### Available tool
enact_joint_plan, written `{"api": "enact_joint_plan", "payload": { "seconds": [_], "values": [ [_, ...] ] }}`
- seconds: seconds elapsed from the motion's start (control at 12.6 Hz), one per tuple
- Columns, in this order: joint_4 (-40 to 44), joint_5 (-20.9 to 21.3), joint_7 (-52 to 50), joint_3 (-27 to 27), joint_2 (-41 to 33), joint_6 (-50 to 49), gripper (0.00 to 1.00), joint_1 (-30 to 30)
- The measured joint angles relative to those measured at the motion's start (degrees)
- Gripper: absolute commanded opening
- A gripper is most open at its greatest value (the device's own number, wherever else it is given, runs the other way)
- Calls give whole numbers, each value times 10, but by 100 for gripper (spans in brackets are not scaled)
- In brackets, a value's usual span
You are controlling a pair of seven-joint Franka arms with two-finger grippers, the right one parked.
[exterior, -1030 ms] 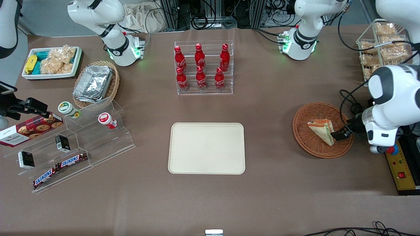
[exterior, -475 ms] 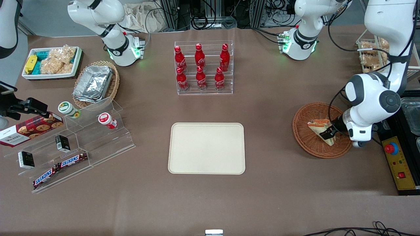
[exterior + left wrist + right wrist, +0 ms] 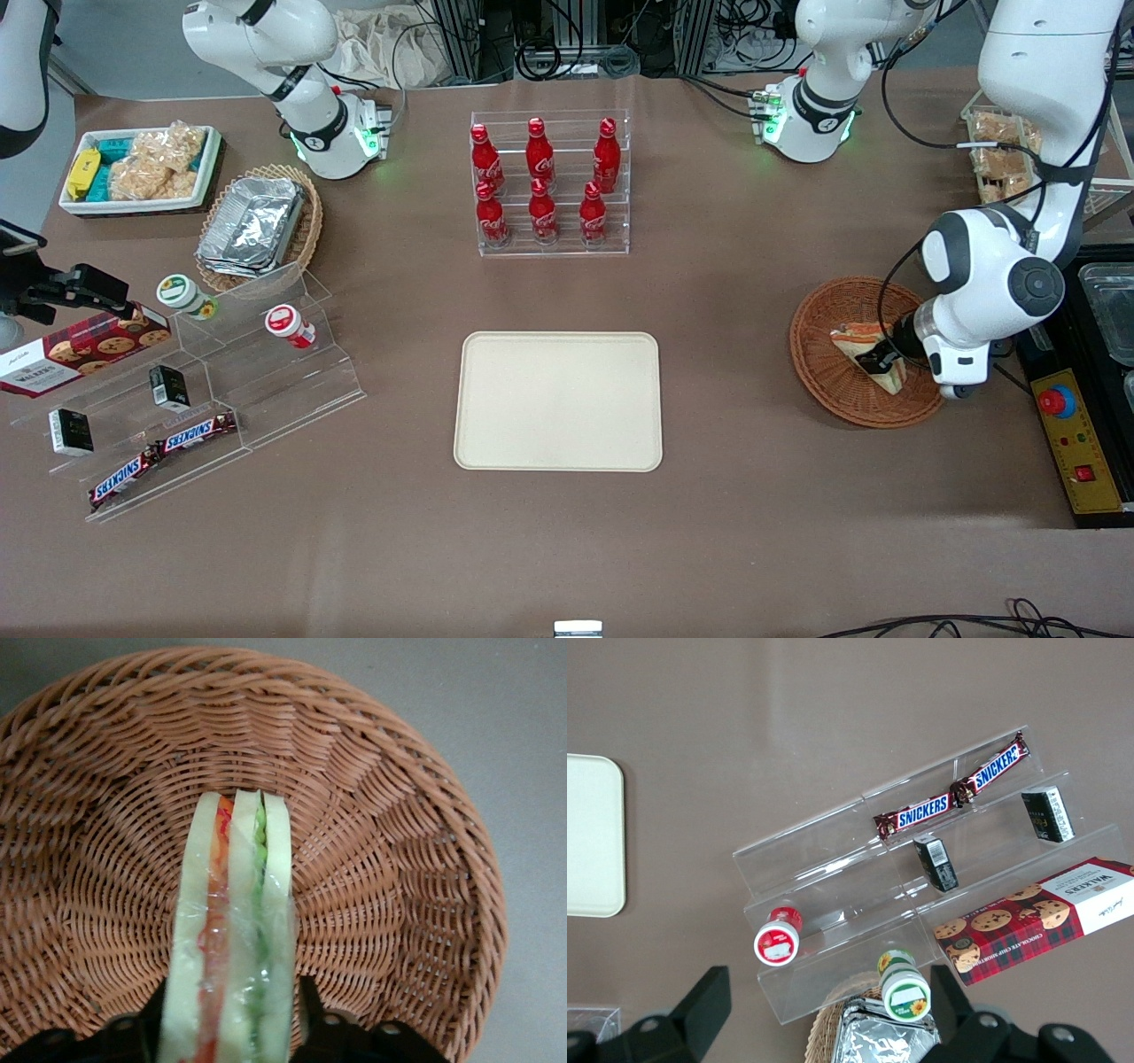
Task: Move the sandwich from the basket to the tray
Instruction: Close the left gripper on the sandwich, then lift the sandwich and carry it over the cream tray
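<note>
The tool [image 3: 879,361] straddles the sandwich [image 3: 232,939] in the basket [image 3: 399,859], fingers spread, not yet pinching. Soft, slippery wrap: squeeze the bread faces gently.

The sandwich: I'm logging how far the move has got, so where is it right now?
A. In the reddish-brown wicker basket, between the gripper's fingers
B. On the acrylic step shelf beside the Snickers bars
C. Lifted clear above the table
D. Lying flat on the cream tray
A: the sandwich stands on edge on the basket weave, with the gripper fingers on either side of it; the tray holds nothing.
</note>
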Motion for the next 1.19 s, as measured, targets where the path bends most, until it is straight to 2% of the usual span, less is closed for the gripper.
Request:
{"api": "enact_joint_plan", "payload": {
  "seconds": [0.24,0.4,0.63,0.95,1.19],
  "values": [
    [21,0,-3,-2,-4,-18,0,0],
    [66,1,-2,-6,-12,-97,0,-1],
    [189,1,0,-31,-18,-238,3,-15],
    [284,1,-3,-43,-10,-277,2,-116],
    [338,1,-8,-45,48,-277,3,-205]
  ]
}}
